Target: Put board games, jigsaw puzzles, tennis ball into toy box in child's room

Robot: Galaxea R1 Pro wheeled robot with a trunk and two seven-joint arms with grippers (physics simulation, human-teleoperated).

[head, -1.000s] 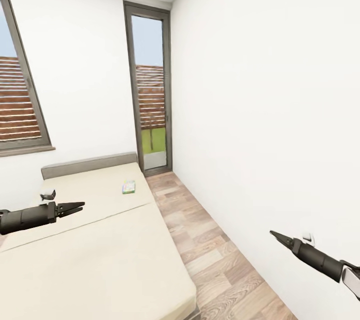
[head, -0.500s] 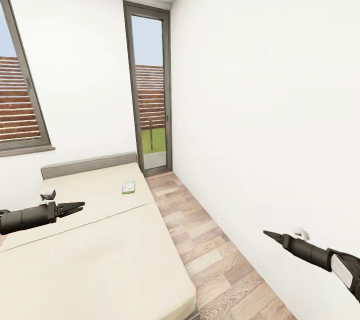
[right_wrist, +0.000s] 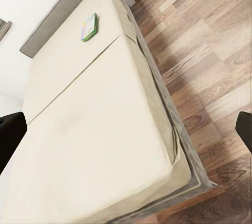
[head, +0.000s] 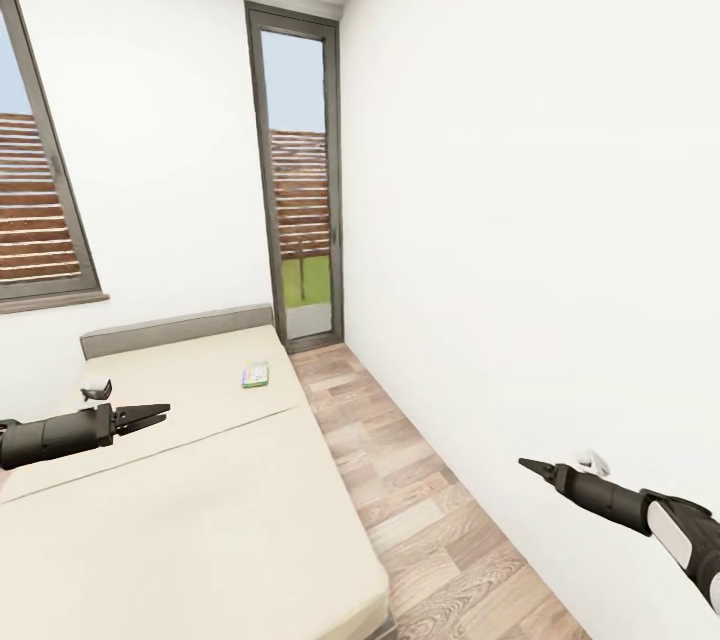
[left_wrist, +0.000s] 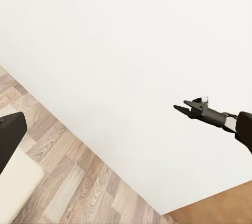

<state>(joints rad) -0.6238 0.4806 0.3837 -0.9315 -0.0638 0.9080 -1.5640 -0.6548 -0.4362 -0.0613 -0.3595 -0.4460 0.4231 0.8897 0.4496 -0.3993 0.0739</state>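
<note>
A beige bed with a low grey headboard fills the lower left of the head view. One small flat board game with a green and white cover lies on it near the headboard, and shows again in the right wrist view. My left gripper hovers open and empty over the bed's left part, well short of the game. My right gripper hangs open and empty over the floor by the right wall, and also appears in the left wrist view. The table and toy box are out of view.
A strip of wood-plank floor runs between the bed and the white right wall. A tall grey-framed glass door closes the far end, and a window sits above the headboard side.
My right arm has drifted a little to the left, away from the wall. The left arm, the bed and the game stay as they were.
</note>
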